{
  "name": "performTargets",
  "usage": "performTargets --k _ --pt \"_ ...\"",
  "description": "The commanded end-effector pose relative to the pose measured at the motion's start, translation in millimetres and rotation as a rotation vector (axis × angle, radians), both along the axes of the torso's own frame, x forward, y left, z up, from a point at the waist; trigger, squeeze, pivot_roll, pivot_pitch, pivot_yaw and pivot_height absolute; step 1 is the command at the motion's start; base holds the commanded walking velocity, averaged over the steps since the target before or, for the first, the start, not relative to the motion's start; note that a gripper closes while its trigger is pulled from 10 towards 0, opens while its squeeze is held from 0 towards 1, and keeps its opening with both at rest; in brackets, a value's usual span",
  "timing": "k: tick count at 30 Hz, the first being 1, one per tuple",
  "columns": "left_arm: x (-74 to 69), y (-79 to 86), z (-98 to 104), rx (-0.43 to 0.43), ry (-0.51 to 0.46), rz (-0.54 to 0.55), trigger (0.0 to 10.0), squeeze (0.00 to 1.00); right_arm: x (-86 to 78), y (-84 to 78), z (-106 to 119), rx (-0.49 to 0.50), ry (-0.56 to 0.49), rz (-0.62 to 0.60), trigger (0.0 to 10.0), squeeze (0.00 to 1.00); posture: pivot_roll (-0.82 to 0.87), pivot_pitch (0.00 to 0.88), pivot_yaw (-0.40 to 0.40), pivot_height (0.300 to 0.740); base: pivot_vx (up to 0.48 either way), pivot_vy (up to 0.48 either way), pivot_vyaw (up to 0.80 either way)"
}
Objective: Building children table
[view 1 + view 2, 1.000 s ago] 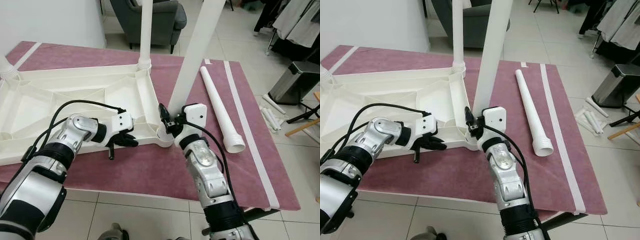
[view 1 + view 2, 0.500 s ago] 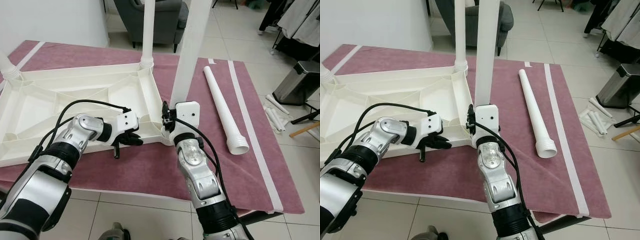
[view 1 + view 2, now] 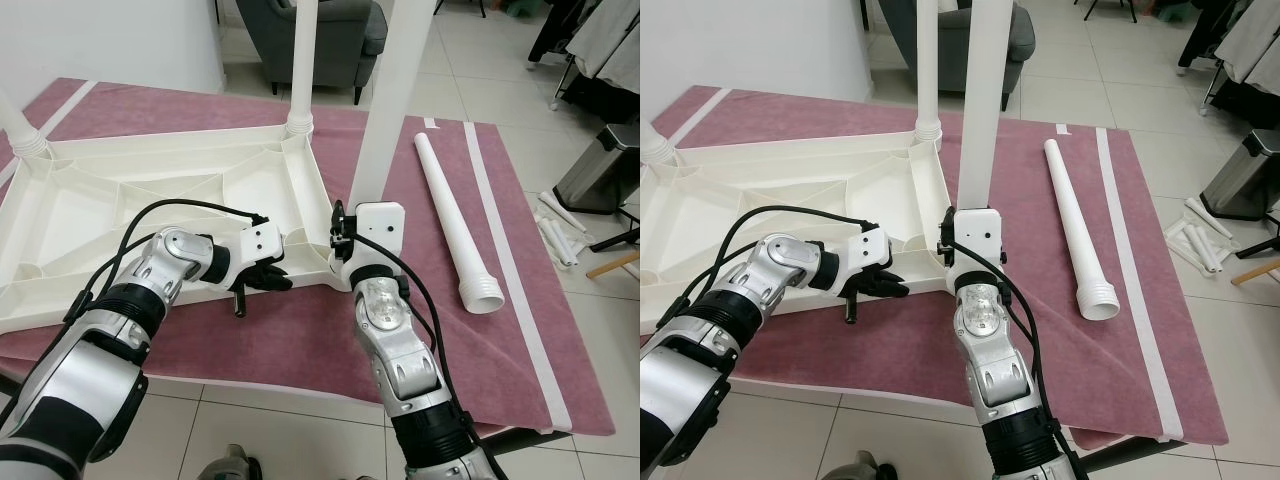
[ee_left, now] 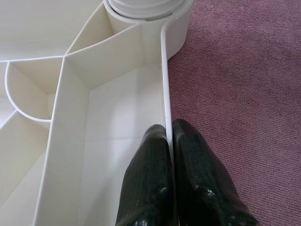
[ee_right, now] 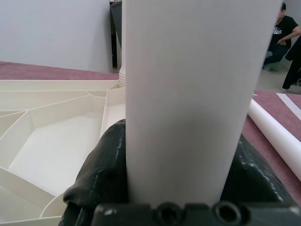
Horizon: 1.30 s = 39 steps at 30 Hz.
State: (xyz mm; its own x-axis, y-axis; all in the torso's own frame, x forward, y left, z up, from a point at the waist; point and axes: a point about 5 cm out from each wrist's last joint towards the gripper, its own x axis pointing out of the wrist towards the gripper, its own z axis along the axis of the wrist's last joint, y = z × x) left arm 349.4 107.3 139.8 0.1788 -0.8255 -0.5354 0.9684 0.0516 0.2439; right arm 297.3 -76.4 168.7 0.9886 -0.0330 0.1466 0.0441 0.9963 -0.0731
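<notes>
leg (image 3: 385,110) now upright, right gripper (image 3: 340,232) still clamped

No legible text, labels, numbers anywhere.

Silver jointed arms, black cables, white wrist housings, black fingers (image 4: 146,188)
</notes>
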Motion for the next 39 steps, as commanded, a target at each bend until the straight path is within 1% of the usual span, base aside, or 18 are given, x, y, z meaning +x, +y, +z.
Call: performTargets --k 1,4,5,8,10,12,17,18,22,23,26,29,31,32,33,34,37,39 --pt "7.8 17.7 16.8 -0.055 -0.054 0.066 0.0 0.0 -14.6 -31.2 -66.2 0.026 0.326 -0.281 10.0 0.0 0.09 0.062 0.015 0.74 0.0 0.0 0.0" --pt "8.0 17.5 16.9 -0.055 -0.055 0.068 0.0 0.0 -13.7 -29.7 -65.1 0.022 0.315 -0.262 10.0 0.0 0.09 0.06 0.015 0.74 0.0 0.0 0.0" --pt "8.1 17.6 17.1 -0.056 -0.056 0.069 0.0 0.0 -12.4 -27.1 -63.8 0.019 0.303 -0.224 10.0 0.0 0.09 0.059 0.015 0.74 0.0 0.0 0.0" --pt "8.1 17.6 17.1 -0.056 -0.056 0.069 0.0 0.0 -12.4 -27.1 -63.8 0.019 0.303 -0.224 10.0 0.0 0.09 0.059 0.015 0.74 0.0 0.0 0.0" --pt "8.1 18.3 17.4 -0.056 -0.057 0.07 0.0 0.0 -7.7 -22.9 -59.0 0.019 0.268 -0.076 10.0 0.0 0.09 0.055 0.014 0.74 0.0 0.0 0.0" --pt "8.0 18.7 17.5 -0.056 -0.058 0.07 0.0 0.0 -5.9 -24.7 -57.3 0.011 0.26 -0.008 10.0 0.0 0.09 0.055 0.014 0.74 0.0 0.0 0.0" --pt "8.0 18.6 17.3 -0.057 -0.059 0.07 0.0 0.0 -5.6 -27.1 -57.4 0.004 0.26 -0.002 10.0 0.0 0.08 0.056 0.014 0.74 0.0 0.0 0.0" --pt "7.9 18.5 17.1 -0.057 -0.058 0.07 0.0 0.0 -5.5 -27.2 -57.2 0.011 0.259 0.002 10.0 1.0 0.08 0.059 0.016 0.74 0.0 0.0 0.0" --pt "7.7 18.3 16.7 -0.058 -0.057 0.07 0.0 0.0 -4.3 -25.4 -54.9 0.011 0.248 0.023 10.0 1.0 0.08 0.061 0.018 0.74 0.0 0.0 0.0" --pt "7.7 18.3 16.7 -0.058 -0.057 0.07 0.0 0.0 -4.0 -24.0 -53.3 0.004 0.239 0.039 10.0 0.0 0.08 0.061 0.018 0.74 0.0 0.0 0.0" --pt "7.7 18.3 16.8 -0.059 -0.056 0.07 0.0 0.0 -3.8 -22.6 -51.9 0.0 0.23 0.057 10.0 0.0 0.08 0.062 0.019 0.74 0.0 0.0 0.0" --pt "7.8 18.3 16.9 -0.06 -0.056 0.072 0.0 0.0 -2.6 -16.6 -42.8 -0.022 0.178 0.162 10.0 0.0 0.08 0.062 0.019 0.74 0.0 0.0 0.0" --pt "7.8 18.2 16.9 -0.061 -0.056 0.073 0.0 0.0 -1.4 -16.5 -39.6 -0.036 0.161 0.182 10.0 0.0 0.09 0.062 0.019 0.74 0.0 0.0 0.0" --pt "7.8 18.0 16.9 -0.061 -0.056 0.073 0.0 0.0 -0.3 -16.9 -37.8 -0.043 0.151 0.191 1.7 0.0 0.08 0.062 0.018 0.74 0.0 0.0 0.0" --pt "7.8 18.0 16.9 -0.061 -0.056 0.073 0.0 0.0 -0.3 -16.9 -37.8 -0.043 0.151 0.191 1.7 0.0 0.08 0.062 0.018 0.74 0.0 0.0 0.0" --pt "7.7 18.0 16.6 -0.061 -0.056 0.073 0.0 0.0 1.1 -17.3 -35.4 -0.054 0.138 0.204 0.0 0.0 0.08 0.062 0.018 0.74 0.0 0.0 0.0" --pt "7.6 17.8 16.5 -0.062 -0.056 0.073 0.0 0.0 1.9 -17.8 -33.7 -0.062 0.129 0.214 0.0 0.0 0.09 0.063 0.018 0.74 0.0 0.0 0.0" --pt "7.5 17.6 16.5 -0.063 -0.055 0.074 0.0 0.0 3.5 -19.0 -30.1 -0.087 0.119 0.26 0.0 0.0 0.09 0.064 0.018 0.74 0.0 0.0 0.0"
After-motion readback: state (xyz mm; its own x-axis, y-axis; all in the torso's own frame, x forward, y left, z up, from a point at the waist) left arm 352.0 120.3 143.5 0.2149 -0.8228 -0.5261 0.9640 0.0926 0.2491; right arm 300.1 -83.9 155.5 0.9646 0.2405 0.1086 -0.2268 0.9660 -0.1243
